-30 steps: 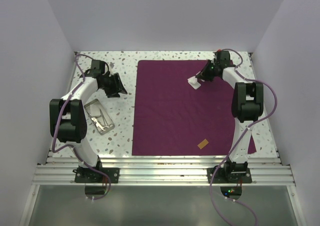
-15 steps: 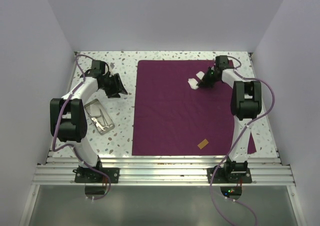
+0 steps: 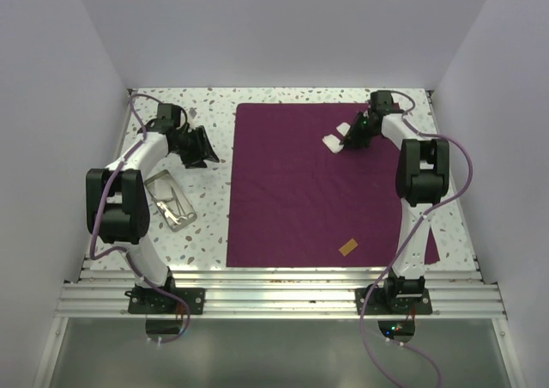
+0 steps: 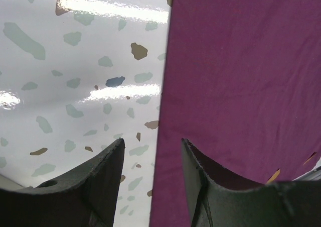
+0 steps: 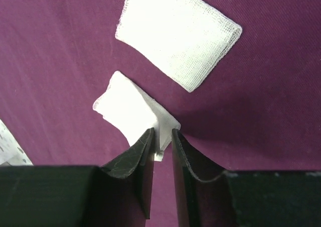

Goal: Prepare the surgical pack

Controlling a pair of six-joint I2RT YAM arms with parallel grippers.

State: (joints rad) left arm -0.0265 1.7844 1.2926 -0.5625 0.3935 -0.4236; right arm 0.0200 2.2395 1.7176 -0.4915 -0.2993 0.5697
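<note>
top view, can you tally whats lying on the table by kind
purple cloth: 1
gauze squares: 2
steel tray: 1
orange tab: 1
tools in the tray: too small to count
total: 5, plus the tools

The table (image 3: 206, 225) is glossy white terrazzo, flecked with grey-green and brown and the odd blue chip. The cloth (image 3: 317, 199), over the table's middle and right side, is a plain deep magenta-purple. Near the cloth's far edge, the two gauze squares (image 5: 178, 33) are white with a fine open weave. An orange-brown tab (image 3: 348, 247) shows toward its near edge. The tray (image 3: 169, 201), by the table's left edge, is bright silver steel. The arms (image 3: 144, 160) are white with black joints and lilac cables (image 3: 473, 180). The left gripper (image 4: 152, 146) and right gripper (image 5: 161, 136) are matte black.
</note>
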